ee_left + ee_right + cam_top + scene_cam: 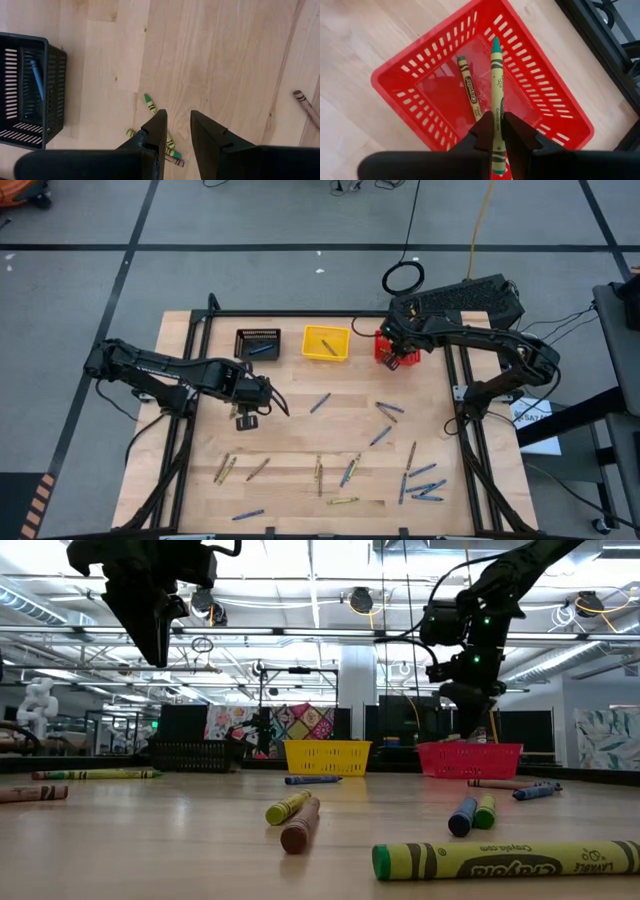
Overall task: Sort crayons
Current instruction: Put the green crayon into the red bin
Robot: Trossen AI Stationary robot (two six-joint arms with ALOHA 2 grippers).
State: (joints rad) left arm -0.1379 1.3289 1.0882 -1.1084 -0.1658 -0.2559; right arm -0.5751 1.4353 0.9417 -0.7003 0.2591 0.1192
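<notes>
Right gripper hangs over red basket, frame centre, fingers pinching green crayon near lower end. Crayon looks light, stiff, snappable; mid-barrel pinch suits. Left gripper slightly spread, empty, above table.
</notes>
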